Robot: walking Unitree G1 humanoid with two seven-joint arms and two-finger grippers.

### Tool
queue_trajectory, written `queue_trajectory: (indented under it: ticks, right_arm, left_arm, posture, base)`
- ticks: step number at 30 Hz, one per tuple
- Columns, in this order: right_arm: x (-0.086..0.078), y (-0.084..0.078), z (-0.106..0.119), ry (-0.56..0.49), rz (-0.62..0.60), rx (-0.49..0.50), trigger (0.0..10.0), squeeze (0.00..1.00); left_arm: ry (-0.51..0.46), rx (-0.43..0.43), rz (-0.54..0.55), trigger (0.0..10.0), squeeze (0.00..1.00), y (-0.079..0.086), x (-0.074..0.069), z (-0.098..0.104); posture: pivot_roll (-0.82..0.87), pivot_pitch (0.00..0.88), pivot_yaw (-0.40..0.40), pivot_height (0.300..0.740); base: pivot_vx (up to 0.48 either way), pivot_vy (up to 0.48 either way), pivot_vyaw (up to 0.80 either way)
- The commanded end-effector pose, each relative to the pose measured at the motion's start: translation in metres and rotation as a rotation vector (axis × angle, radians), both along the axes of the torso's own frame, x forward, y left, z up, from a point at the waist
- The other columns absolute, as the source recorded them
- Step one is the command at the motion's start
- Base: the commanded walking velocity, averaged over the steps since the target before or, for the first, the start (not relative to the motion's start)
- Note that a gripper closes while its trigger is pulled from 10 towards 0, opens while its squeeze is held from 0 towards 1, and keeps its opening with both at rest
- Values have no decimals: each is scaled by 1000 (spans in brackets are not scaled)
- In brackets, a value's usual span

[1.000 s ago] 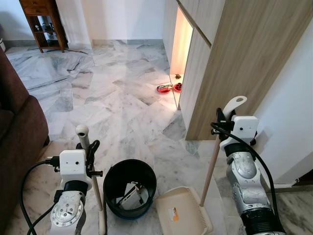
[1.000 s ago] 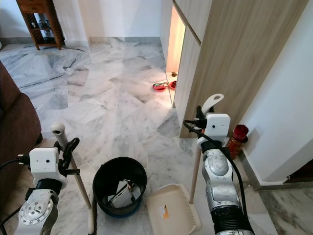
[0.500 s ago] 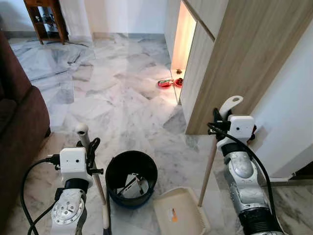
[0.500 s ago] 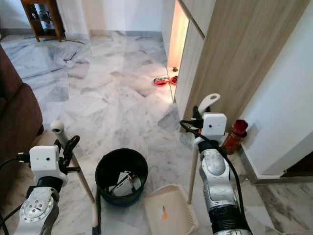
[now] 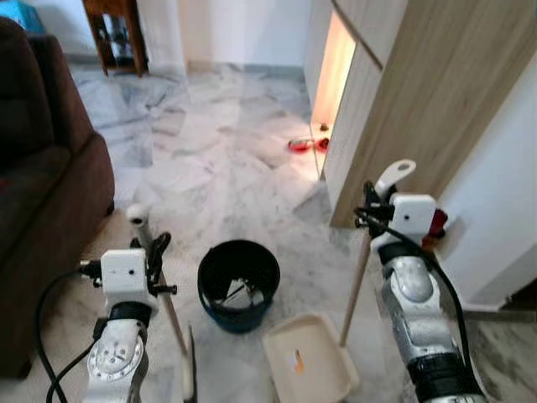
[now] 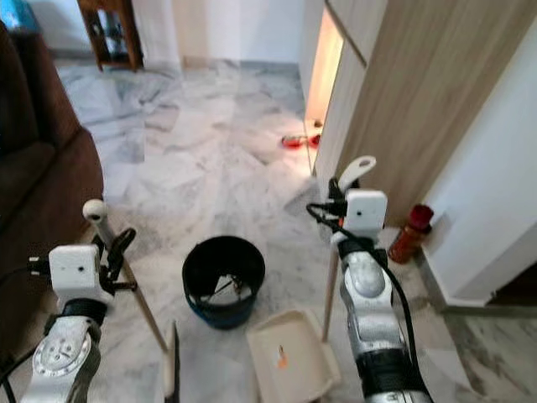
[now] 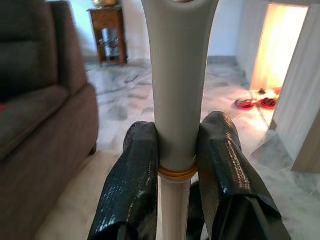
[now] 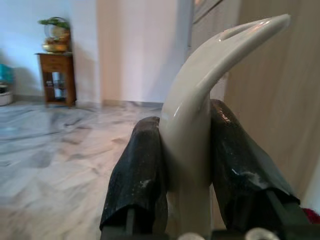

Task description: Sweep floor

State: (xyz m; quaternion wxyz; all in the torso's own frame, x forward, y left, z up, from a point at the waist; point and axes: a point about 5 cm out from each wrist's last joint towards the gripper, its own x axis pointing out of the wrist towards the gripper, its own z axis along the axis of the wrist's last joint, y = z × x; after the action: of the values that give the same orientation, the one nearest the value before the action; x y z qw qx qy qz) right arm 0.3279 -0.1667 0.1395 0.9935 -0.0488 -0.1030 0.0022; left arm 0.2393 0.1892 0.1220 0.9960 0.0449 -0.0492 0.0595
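Marble floor (image 5: pixel 226 159), with broom and dustpan both in hand.

The left gripper (image 7: pixel 177 165) is clamped on the broom handle (image 7: pixel 177 75) at seven o'clock; the right gripper (image 8: pixel 182 165) pinches the dustpan handle (image 8: pixel 200 100) at four o'clock. The cream dustpan (image 5: pixel 306 369) looks nearly empty, and the black bin (image 5: pixel 239 281) at six o'clock holds scraps, so sweeping seems partly done, perhaps mostly.

We count one broom (image 5: pixel 159 306), one dustpan (image 5: pixel 309 366), one black bin (image 5: pixel 239 284) — plus two red bowls (image 5: pixel 300 145) by the cabinet, one sofa (image 5: pixel 42 201), one red canister (image 6: pixel 409 232).
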Motion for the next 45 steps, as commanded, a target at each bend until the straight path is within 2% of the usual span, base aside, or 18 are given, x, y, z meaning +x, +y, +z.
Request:
queue_trajectory:
  ticks: [1, 15, 35, 39, 41, 45]
  right_arm:
    - [-1, -2, 6, -27, -4, 9, 10000, 0]
    - [-1, -1, 6, -18, -4, 23, 10000, 0]
    - [-1, 4, 1, 6, 10, 23, 10000, 0]
    - [-1, 5, 1, 5, 9, 23, 10000, 0]
    - [0, 5, 2, 4, 7, 23, 10000, 0]
    - [0, 5, 2, 6, 3, 24, 10000, 0]
  left_arm:
    - [-25, -1, -10, 10000, 0, -3, 1, 5]
    - [-27, -3, -16, 10000, 0, -6, 3, 4]
    - [-28, -3, -51, 10000, 0, -12, 6, 4]
    - [-30, 31, -52, 10000, 0, -11, 8, 5]
    - [-22, 60, -50, 10000, 0, -10, 11, 5]
    - [-19, 44, -41, 10000, 0, -10, 11, 5]
  posture:
    - [-4, 38, -41, 740]
    - [-5, 32, -44, 740]
    - [-1, 0, -41, 740]
    - [-3, 0, -37, 740]
    - [-4, 5, -38, 740]
    - [-4, 12, -37, 740]
  base:
    - [-251, 0, 0]
    - [0, 0, -38]
    - [0, 0, -800]
    - [0, 0, -800]
    - [0, -465, -800]
    - [0, -480, -800]
